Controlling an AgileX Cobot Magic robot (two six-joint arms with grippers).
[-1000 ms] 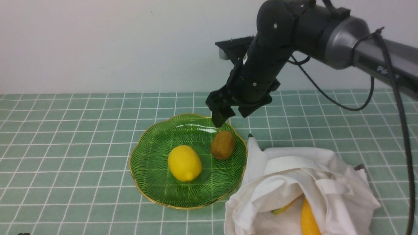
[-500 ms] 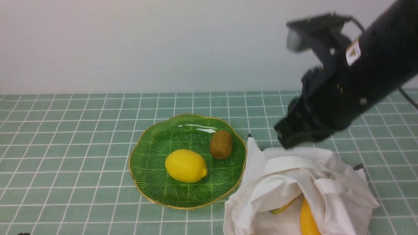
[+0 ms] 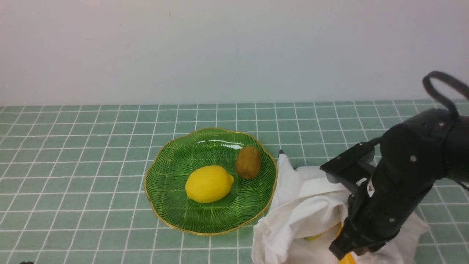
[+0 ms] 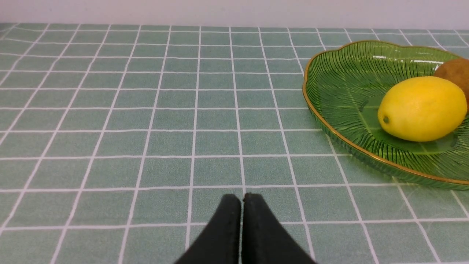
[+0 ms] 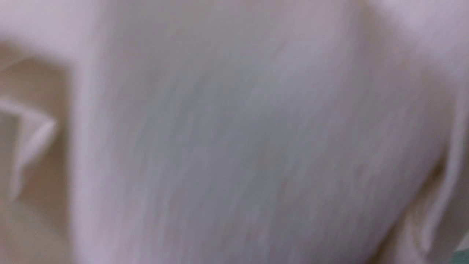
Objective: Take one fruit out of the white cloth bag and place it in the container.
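Note:
The brown kiwi fruit (image 3: 248, 162) lies on the right side of the green glass container (image 3: 166, 172), beside a yellow lemon (image 3: 208, 183). The left wrist view shows the same container (image 4: 337, 84), with the fruit (image 4: 454, 71) at the frame's edge. The white cloth bag (image 3: 304, 205) slumps to the right of the plate. My right gripper (image 3: 344, 249) is low over the bag's mouth, pointing down, jaws shut; whether it holds anything is hidden. Its wrist view is filled with blurred bag (image 5: 234, 132) fabric. My left gripper (image 4: 242, 200) is shut and empty over the tiles.
A sliver of orange-yellow fruit (image 3: 346, 259) shows in the bag under the right gripper. The lemon (image 4: 421, 108) sits mid-plate. Green tiled tabletop (image 3: 73, 165) spreads to the left of the plate, and a pale wall (image 3: 183, 55) rises behind.
My right arm swung from above the plate's far edge rightward and down onto the bag, its jaws closing. The lemon rolled slightly on the plate. The kiwi stayed put.

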